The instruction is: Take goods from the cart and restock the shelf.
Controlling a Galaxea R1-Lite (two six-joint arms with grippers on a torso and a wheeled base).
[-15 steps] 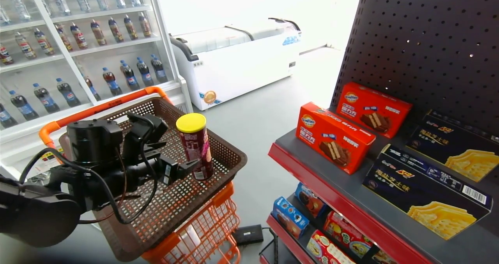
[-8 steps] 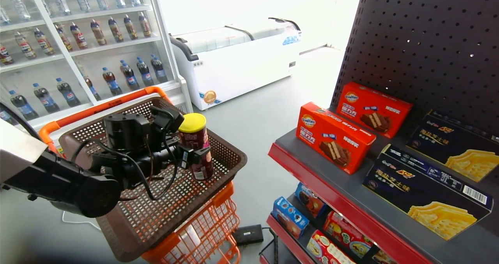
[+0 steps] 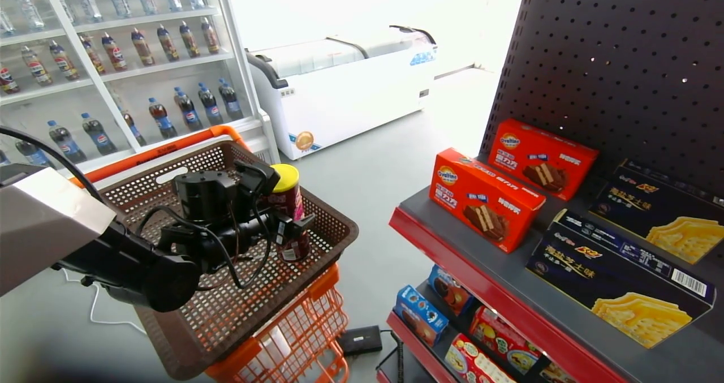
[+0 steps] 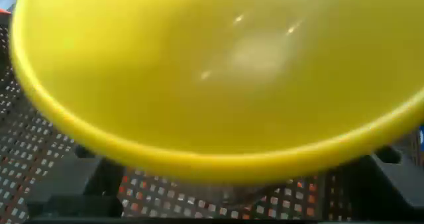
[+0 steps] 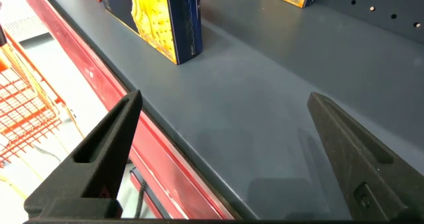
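Observation:
A tall dark-red can (image 3: 289,205) with a yellow lid stands upright in the brown mesh basket (image 3: 337,233) on top of the orange cart (image 3: 305,338). My left gripper (image 3: 291,218) is open with a finger on each side of the can, around the middle of its body. In the left wrist view the yellow lid (image 4: 218,71) looms very close, and the black fingers (image 4: 66,184) show on either side below it. My right gripper (image 5: 225,158) hangs open, holding nothing, over a bare stretch of the grey shelf (image 5: 265,118).
On the shelf (image 3: 469,241) lie two red boxes (image 3: 483,199) and dark blue cracker boxes (image 3: 622,270). A dark blue box (image 5: 169,18) stands near my right gripper. Lower shelves hold more snacks. A drinks fridge (image 3: 113,60) and a chest freezer (image 3: 345,89) stand behind.
My left arm has moved forward into the basket, bringing its open fingers around the can. The can has stayed in place.

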